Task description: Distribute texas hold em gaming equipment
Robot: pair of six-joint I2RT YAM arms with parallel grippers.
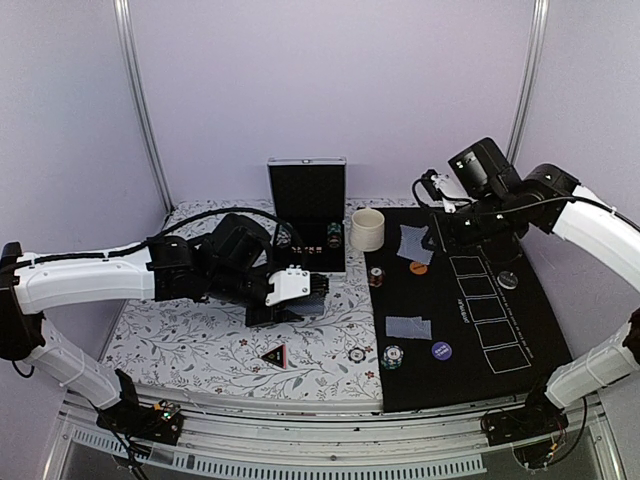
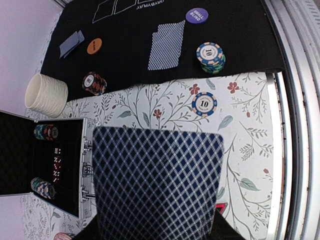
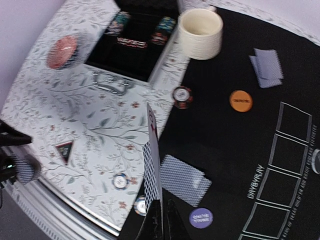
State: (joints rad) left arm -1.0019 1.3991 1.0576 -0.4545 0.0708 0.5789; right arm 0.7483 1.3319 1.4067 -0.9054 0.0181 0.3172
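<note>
- Left gripper [image 1: 315, 287], left of centre, clenched on deck of blue-checked paper playing cards [image 2: 157, 185] over floral cloth [image 2: 240, 145].
- Right gripper [image 3: 162, 214], far right, pinching blue-checked card [image 3: 151, 170] edge-on above black felt mat [image 3: 220, 145].

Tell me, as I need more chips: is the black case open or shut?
Open: the black case has its lid upright, and chip stacks show inside.

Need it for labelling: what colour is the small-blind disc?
Purple disc, best in left wrist view.
</note>
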